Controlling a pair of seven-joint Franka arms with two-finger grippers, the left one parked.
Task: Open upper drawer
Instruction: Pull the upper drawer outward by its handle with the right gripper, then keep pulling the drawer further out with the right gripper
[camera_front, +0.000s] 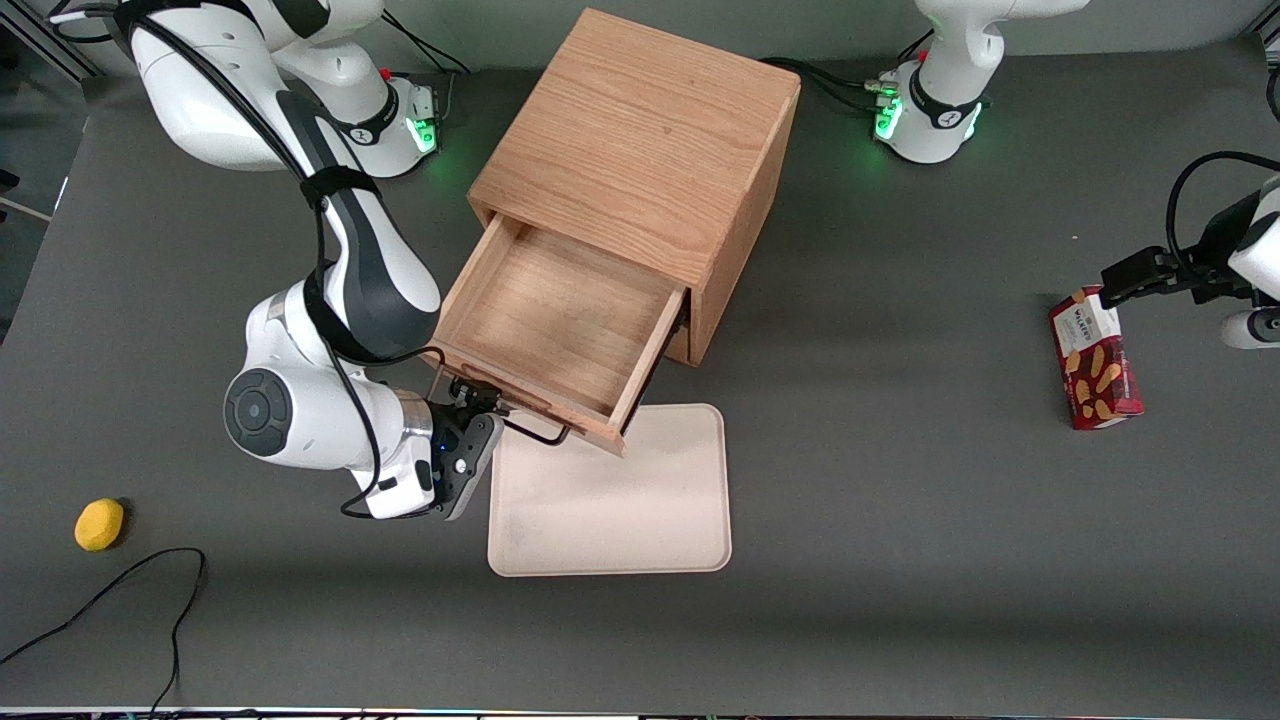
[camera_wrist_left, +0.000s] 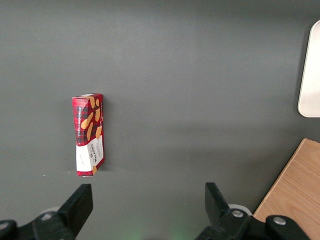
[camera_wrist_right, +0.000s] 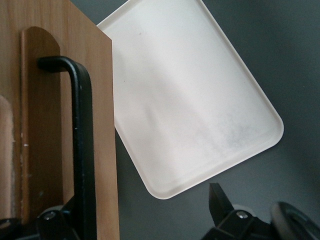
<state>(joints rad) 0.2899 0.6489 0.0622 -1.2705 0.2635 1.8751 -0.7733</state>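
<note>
- Grey tabletop (camera_front: 900, 520) spreads under everything, with a light oak cabinet (camera_front: 650, 150) standing around the middle of it.
- Upper drawer (camera_front: 560, 320) is pulled well out of the cabinet, its shallow box bare inside, its front end hanging over the near edge of a cream tray (camera_front: 610, 500).
- Thin black handle (camera_front: 535, 432) runs along the drawer front; from the right wrist camera it is a dark bar (camera_wrist_right: 82, 150) standing off the oak panel.
- Gripper (camera_front: 478, 405) sits right at the handle's end toward the working arm, at about 8 o'clock from the drawer box.
- Its fingers are spread: one fingertip (camera_wrist_right: 220, 202) shows well apart from the handle bar over the tray's edge, the other sits at the bar itself, so the handle lies between them without being pinched.
- Tray (camera_wrist_right: 200, 100) lies flat on the table, in front of the drawer and nearer the front camera than the cabinet.
- Yellow, lemon-like object (camera_front: 99, 524) rests toward the working arm's end of the table, near a loose black cable (camera_front: 120, 590).
- Red biscuit box (camera_front: 1093, 372) lies flat toward the parked arm's end, at roughly 3 o'clock from the cabinet.
</note>
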